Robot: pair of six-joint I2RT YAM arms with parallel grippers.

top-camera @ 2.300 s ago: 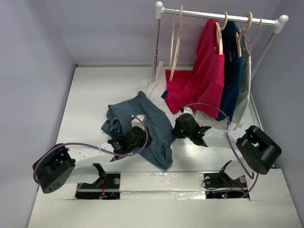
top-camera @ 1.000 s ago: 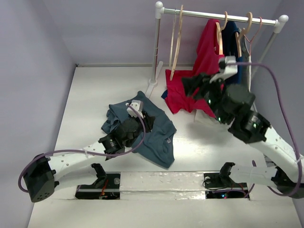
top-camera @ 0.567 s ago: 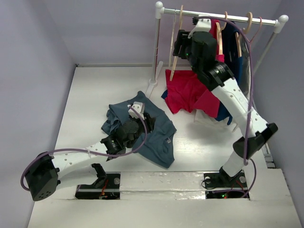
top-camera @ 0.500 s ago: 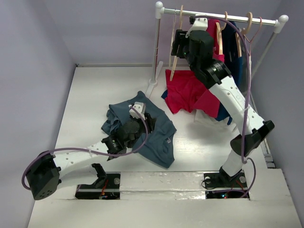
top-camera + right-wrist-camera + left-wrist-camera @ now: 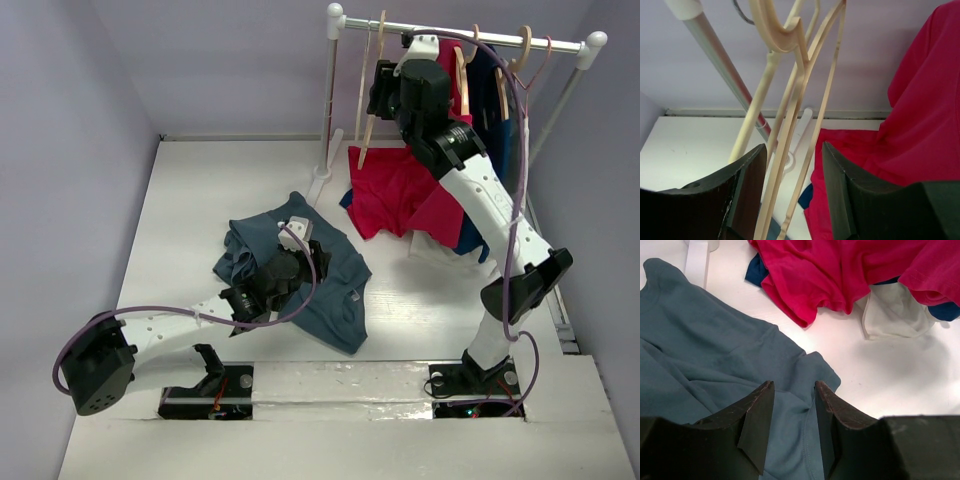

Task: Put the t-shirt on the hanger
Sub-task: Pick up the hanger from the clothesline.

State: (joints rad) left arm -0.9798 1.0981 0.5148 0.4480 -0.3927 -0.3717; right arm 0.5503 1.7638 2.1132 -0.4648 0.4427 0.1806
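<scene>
The slate-blue t-shirt [image 5: 335, 285] lies crumpled on the white table; in the left wrist view [image 5: 715, 350] it fills the left half. My left gripper [image 5: 305, 258] hovers low over it, open, with a fold of cloth seen between its fingers [image 5: 792, 386]. The tan hanger [image 5: 373, 90] hangs at the left end of the rail. My right gripper [image 5: 382, 88] is raised beside it, open. In the right wrist view the hanger's bars [image 5: 802, 115] pass between the open fingers of my right gripper [image 5: 792, 147], untouched by them.
A red shirt [image 5: 425, 160], a navy shirt [image 5: 490, 150] and a pale garment [image 5: 515, 190] hang on the rack [image 5: 470, 36], their hems trailing onto the table. The rack's post [image 5: 328, 100] and foot stand behind the t-shirt. A second, paler hanger [image 5: 757, 110] hangs beside the tan one.
My right arm rose from the table up to the rail and brought its open fingers around the hanger. My left arm rose above the t-shirt and shifted slightly right.
</scene>
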